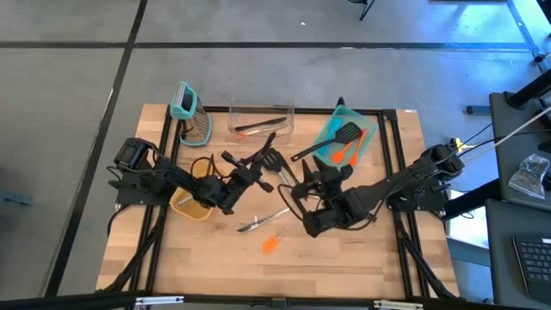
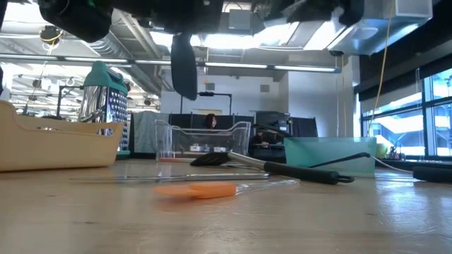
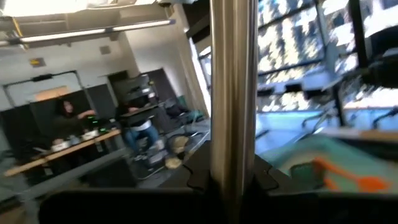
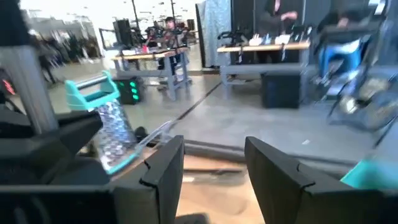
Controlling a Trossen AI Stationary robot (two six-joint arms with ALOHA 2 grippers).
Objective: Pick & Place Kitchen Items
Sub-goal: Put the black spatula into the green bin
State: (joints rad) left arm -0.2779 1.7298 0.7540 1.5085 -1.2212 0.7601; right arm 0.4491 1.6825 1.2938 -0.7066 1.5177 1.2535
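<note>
From above, the left gripper (image 1: 248,175) sits over the table (image 1: 362,250) middle, pinching a black utensil (image 1: 269,160) whose solid head points toward the clear bin (image 1: 261,120). The right gripper (image 1: 303,191) is just beside it, fingers parted with nothing between them. A yellow tub (image 1: 191,203) lies under the left arm, a teal-handled grater (image 1: 191,114) stands at the far left corner, and a teal tray (image 1: 344,136) holds a black turner (image 1: 325,144) and orange spatulas (image 1: 344,153). A metal utensil (image 1: 261,221) and an orange spatula (image 1: 271,244) lie on the bare wood nearer the front. At table height, the orange spatula (image 2: 198,190) lies in front, a black turner (image 2: 282,166) behind it, the tub (image 2: 60,144) and grater (image 2: 106,106) to the left, the tray (image 2: 328,154) to the right. The left wrist view shows a metal handle (image 3: 231,93) upright, clamped between its fingers. The right wrist view shows its fingers (image 4: 163,174) apart, empty, with the grater (image 4: 112,124) beyond.
</note>
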